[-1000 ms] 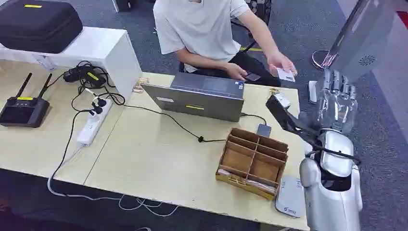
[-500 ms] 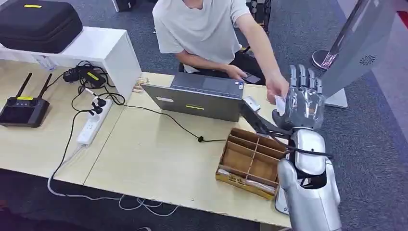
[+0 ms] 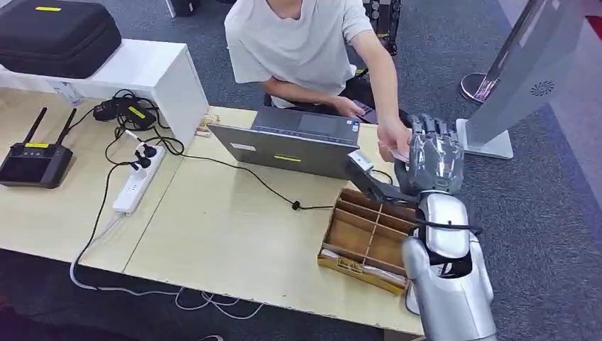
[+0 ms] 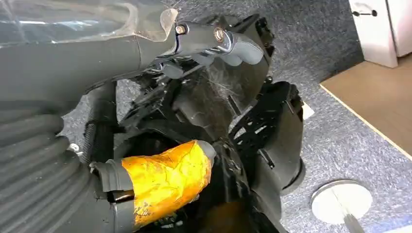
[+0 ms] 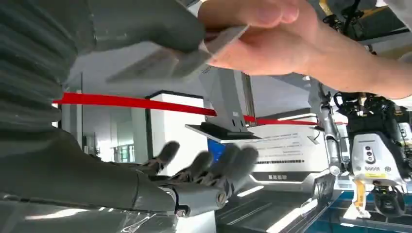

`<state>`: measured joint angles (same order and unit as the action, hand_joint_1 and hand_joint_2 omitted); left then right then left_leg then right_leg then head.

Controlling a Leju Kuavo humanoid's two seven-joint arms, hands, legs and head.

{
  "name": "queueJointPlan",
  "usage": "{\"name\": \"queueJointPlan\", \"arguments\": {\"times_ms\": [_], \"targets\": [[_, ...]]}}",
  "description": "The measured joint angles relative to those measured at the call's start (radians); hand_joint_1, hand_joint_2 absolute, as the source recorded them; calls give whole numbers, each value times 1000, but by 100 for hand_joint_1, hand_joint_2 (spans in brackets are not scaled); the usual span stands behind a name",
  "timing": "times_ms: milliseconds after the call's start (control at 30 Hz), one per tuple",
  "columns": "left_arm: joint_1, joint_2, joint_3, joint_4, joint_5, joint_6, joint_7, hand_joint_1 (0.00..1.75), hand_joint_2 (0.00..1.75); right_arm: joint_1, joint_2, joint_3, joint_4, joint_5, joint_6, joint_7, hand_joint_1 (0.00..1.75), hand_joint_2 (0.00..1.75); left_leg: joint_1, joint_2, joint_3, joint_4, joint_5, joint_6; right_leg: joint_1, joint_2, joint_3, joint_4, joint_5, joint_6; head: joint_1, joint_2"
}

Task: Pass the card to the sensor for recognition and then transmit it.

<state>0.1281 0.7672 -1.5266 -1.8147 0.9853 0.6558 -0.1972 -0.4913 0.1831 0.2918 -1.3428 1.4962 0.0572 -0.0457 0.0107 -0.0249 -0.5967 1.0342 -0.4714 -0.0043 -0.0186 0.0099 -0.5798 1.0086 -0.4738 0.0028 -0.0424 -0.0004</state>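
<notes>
Centre-right of the head view, a person's hand (image 3: pixel 392 135) offers the card (image 5: pixel 194 51) to the right hand (image 3: pixel 430 158) — thumb touching it, fingers spread. Thin, stiff, light, slippery — pinch its flat faces. Left hand (image 4: pixel 214 43): grip unclear.

silver arm (image 3: pixel 449 284), grey right hand (image 3: pixel 433 156); orange-taped left hand (image 4: pixel 165 179)

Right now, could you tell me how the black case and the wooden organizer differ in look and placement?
The black case is dark, closed and rounded; the wooden organizer is brown, open-topped and split into compartments. The case sits on a white box at the far left; the organizer lies directly on the table, near the right robot hand. The case looks bulkier. Both are untouched.
</notes>
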Motion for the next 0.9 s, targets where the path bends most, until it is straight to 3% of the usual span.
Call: {"name": "queueJointPlan", "arguments": {"times_ms": [900], "targets": [[-22,21,-26,29,37,-52,-22,0,175,3,4,-5,10,-3,-29,-26,175,175,0,0,0,0,0,0,0,0,0,0,0,0,0,0]]}}
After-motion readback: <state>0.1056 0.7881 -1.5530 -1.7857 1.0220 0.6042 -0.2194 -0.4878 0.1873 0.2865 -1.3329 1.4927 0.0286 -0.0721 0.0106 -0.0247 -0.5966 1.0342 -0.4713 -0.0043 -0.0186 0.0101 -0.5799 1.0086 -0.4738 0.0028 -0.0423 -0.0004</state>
